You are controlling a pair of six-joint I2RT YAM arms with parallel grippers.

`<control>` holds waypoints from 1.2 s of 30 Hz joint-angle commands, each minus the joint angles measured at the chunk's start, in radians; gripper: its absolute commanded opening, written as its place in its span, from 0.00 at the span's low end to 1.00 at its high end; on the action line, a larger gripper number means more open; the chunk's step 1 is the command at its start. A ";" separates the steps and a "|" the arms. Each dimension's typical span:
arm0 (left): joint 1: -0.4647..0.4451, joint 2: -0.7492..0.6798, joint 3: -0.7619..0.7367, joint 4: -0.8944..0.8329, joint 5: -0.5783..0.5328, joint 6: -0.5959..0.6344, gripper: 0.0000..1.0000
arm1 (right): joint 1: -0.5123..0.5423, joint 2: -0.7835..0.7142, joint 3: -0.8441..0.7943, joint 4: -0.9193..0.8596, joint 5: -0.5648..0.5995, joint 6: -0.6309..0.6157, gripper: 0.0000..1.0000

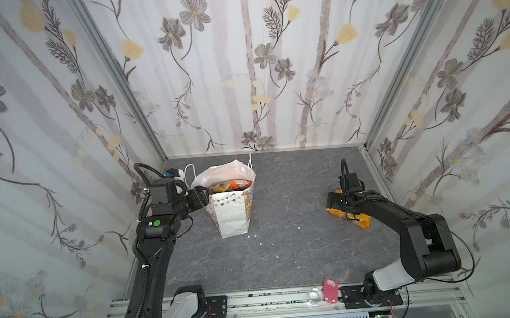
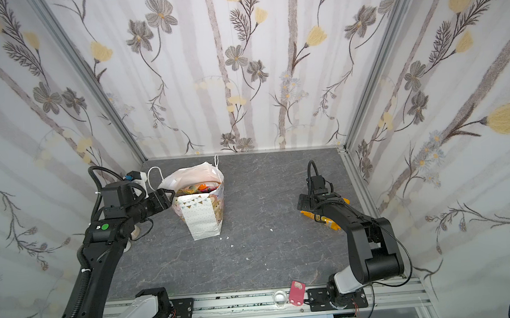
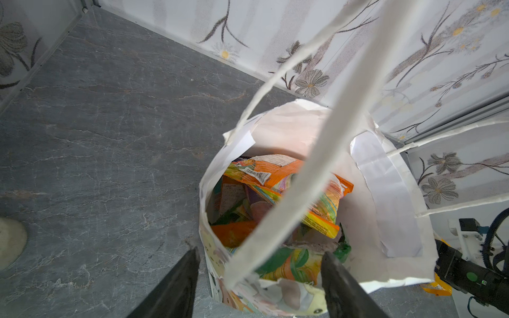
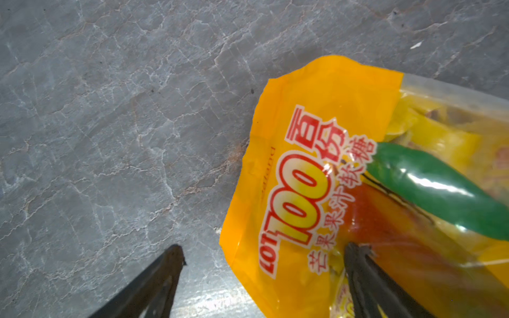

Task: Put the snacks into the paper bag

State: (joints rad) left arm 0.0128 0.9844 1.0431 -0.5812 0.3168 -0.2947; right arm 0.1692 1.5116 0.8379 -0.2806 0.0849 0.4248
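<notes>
The grey stone-look table point(image 1: 281, 194) is mostly bare. Its whole front half and the wide middle strip between my two arms lie open, with only a few white crumbs point(image 1: 261, 244) scattered there. The paper bag point(image 1: 231, 216) stands upright toward the back left corner, close to the back edge but apart from the wall, with its mouth open. The snacks point(image 3: 275, 176) piled inside reach nearly to the rim, orange and green-yellow packets overlapping so that I cannot count them. One white handle point(image 3: 316, 165) crosses my left wrist view and hides part of the pile, and the far handle is cut off at the frame. The last yellow-orange packet point(image 4: 316, 110) lies flat near the table's right edge, well apart from the bag. In both top views my right arm covers most of it, leaving only its ends showing point(image 2: 328, 219). My left gripper point(image 3: 260, 250) sits at the bag's left rim with its jaws about half spread, the near corner of the mouth between them. I cannot tell whether either finger touches the paper. My right gripper point(image 4: 265, 246) hangs low with jaws wide and holds nothing, one finger over the packet's printed end and the other over bare table, the packet's edge between them.
</notes>
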 commanded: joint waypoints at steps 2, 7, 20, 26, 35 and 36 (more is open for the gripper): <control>0.001 0.000 0.003 0.006 -0.007 0.002 0.70 | 0.046 0.006 -0.019 0.055 -0.159 0.012 0.89; 0.000 0.007 0.005 0.009 -0.007 0.003 0.70 | 0.131 0.021 -0.015 0.094 -0.221 0.042 0.88; 0.001 0.002 0.008 0.003 -0.012 0.009 0.69 | 0.357 -0.018 0.135 -0.019 -0.184 0.031 0.82; 0.001 -0.004 0.006 0.005 -0.011 0.005 0.70 | 0.404 -0.153 0.101 -0.236 0.107 0.083 0.82; 0.001 -0.012 0.009 0.005 0.007 0.002 0.69 | 0.405 -0.404 -0.143 -0.299 0.188 0.306 0.82; 0.001 -0.012 0.009 0.004 0.013 0.003 0.69 | 0.405 -0.418 -0.161 -0.297 0.192 0.317 0.82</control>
State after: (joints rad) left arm 0.0128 0.9771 1.0431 -0.5816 0.3164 -0.2913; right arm 0.5743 1.1275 0.7155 -0.5564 0.2241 0.6533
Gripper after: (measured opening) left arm 0.695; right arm 0.819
